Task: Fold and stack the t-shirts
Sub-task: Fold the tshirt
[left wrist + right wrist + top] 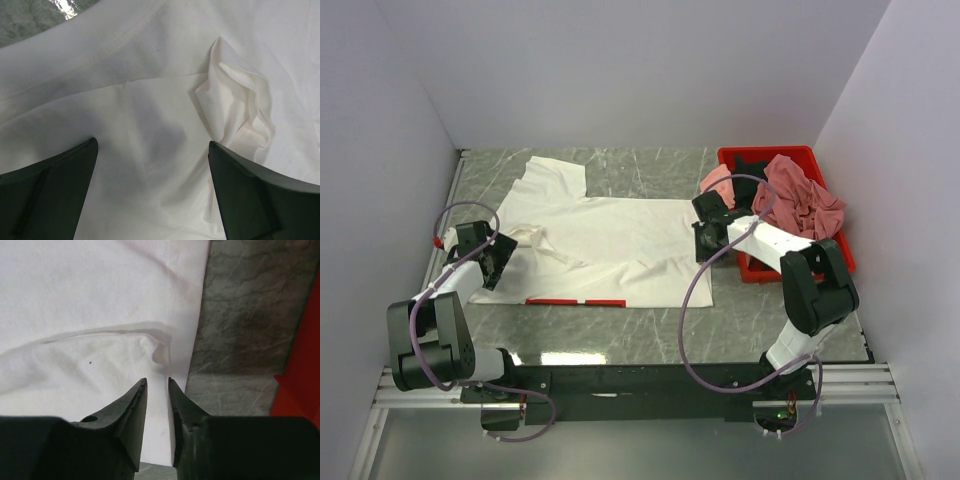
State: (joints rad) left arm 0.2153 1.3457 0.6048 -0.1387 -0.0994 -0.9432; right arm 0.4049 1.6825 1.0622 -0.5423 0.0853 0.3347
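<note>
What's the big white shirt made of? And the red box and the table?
The white t-shirt looks like soft matte cotton-type cloth: it wrinkles and shows a stitched seam. The red bin seems hard, smooth plastic, with straight stiff walls. The table looks like grey veined stone or laminate, slightly glossy; I can't tell which.

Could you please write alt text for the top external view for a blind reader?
A large white t-shirt lies spread on a grey marbled table, the left gripper over its left side and the right gripper at its right edge. A red bin on the right holds crumpled pink, rose and black t-shirts.
</note>
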